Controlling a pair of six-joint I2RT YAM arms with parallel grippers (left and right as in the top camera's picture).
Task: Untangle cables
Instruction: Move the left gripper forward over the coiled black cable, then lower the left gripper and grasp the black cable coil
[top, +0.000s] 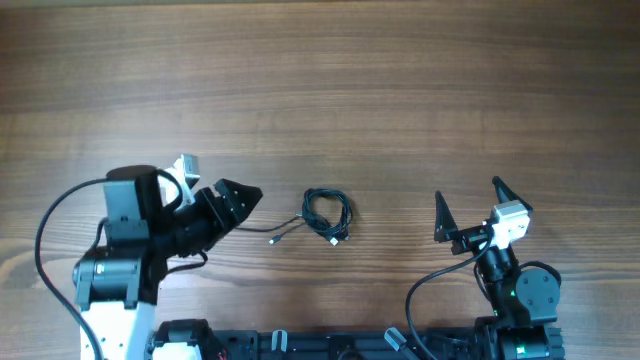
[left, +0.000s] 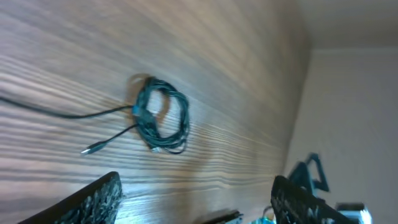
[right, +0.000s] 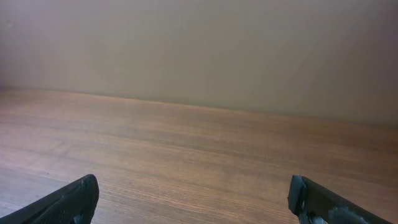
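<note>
The cables (top: 335, 232) lie as a small dark coil on the wooden table (top: 320, 90), midway between the two arms. A loose strand runs left from the coil to a silvery plug tip (top: 272, 240). My left gripper (top: 243, 199) points at the coil from the left, a short way off it. In the left wrist view the coil (left: 147, 121) and plug tip (left: 87, 150) sit ahead of the left gripper (left: 196, 205), which is open and holds nothing. My right gripper (top: 468, 208) stands open to the right of the coil. The right wrist view shows that gripper (right: 193, 205) over bare wood, with no cables.
The left arm's thick black wire (top: 45, 235) loops at the table's left front. A dark base bar (top: 300, 345) runs along the front edge. A pale wall (right: 199, 50) rises beyond the table's far edge.
</note>
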